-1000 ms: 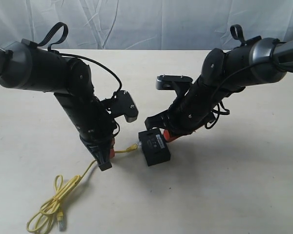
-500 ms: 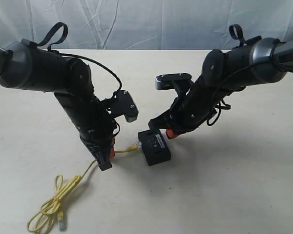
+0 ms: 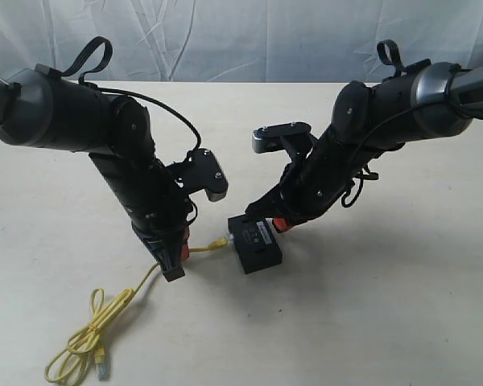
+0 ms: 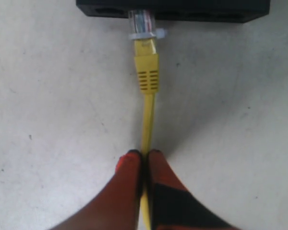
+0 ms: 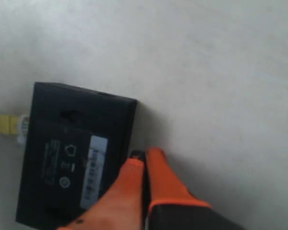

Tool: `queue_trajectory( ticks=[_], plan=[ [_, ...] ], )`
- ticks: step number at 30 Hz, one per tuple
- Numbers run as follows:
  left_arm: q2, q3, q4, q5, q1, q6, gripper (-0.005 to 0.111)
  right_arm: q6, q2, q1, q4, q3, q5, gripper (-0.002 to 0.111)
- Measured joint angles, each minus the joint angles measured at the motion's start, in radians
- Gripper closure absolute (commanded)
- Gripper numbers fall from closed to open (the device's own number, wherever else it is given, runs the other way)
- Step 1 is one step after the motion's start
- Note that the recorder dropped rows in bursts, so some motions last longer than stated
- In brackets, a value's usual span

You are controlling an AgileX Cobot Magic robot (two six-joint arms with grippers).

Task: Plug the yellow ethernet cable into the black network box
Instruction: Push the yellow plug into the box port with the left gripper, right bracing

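Observation:
The black network box (image 3: 254, 243) lies flat on the table, white label up, also seen in the right wrist view (image 5: 72, 163) and as a dark edge (image 4: 173, 9) in the left wrist view. The yellow ethernet cable (image 3: 121, 310) runs from a loose coil to its clear plug (image 4: 141, 21), whose tip sits in a port of the box. My left gripper (image 4: 144, 154) is shut on the cord a short way behind the yellow boot (image 4: 147, 72). My right gripper (image 5: 144, 155) is shut and empty, just off the box's far side, above the table.
The beige table (image 3: 386, 305) carries only the box and cable. The cable's coil with its other plug (image 3: 101, 368) lies at the front left. A white cloth backdrop (image 3: 241, 36) hangs behind the table.
The right arm has shifted a little beside the box. The left arm, cable and box have stayed put.

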Motion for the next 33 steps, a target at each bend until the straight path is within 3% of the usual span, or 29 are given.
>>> queue_trajectory(
  ticks=[8, 14, 25, 33],
  plan=[
    [0.0, 0.0, 0.015, 0.007, 0.0, 0.002, 0.107, -0.214, 0.0, -0.002, 0.2, 0.0, 0.024, 0.109],
    [0.0, 0.0, 0.019, 0.015, 0.0, 0.004, 0.107, -0.261, 0.0, -0.002, 0.21, 0.0, 0.024, 0.109],
    [0.0, 0.0, 0.015, 0.0, 0.0, 0.004, 0.107, -0.024, 0.0, -0.002, 0.01, 0.0, -0.014, 0.109],
    [0.0, 0.0, 0.015, 0.0, 0.0, 0.004, 0.107, 0.019, 0.004, 0.011, -0.006, 0.0, -0.011, 0.109]
  ],
)
